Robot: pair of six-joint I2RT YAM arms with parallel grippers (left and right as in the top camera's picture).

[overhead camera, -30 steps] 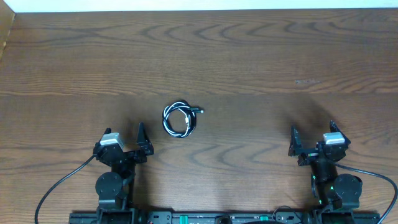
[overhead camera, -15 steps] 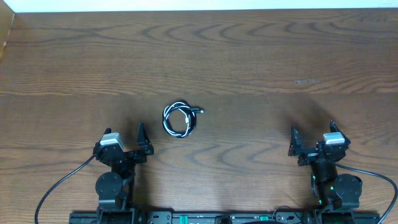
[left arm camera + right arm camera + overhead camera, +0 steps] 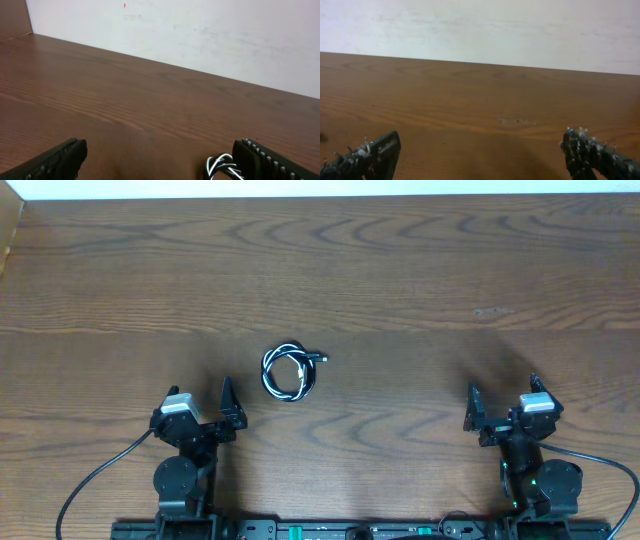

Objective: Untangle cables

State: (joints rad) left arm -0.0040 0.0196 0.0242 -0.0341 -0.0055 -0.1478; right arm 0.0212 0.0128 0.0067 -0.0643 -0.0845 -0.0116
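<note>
We judge the untangling not yet begun. The cables (image 3: pixel 288 372) lie wound together in one small coil, a little left of the counter's (image 3: pixel 450 280) middle, near the left gripper (image 3: pixel 160 157) and well apart from the right gripper (image 3: pixel 480 150). Both grippers are spread wide and hold nothing. We would pinch a single strand near a loose plug end, anchor the other strand, and draw them apart slowly. We count two cables, one black and one white, and two grippers.
</note>
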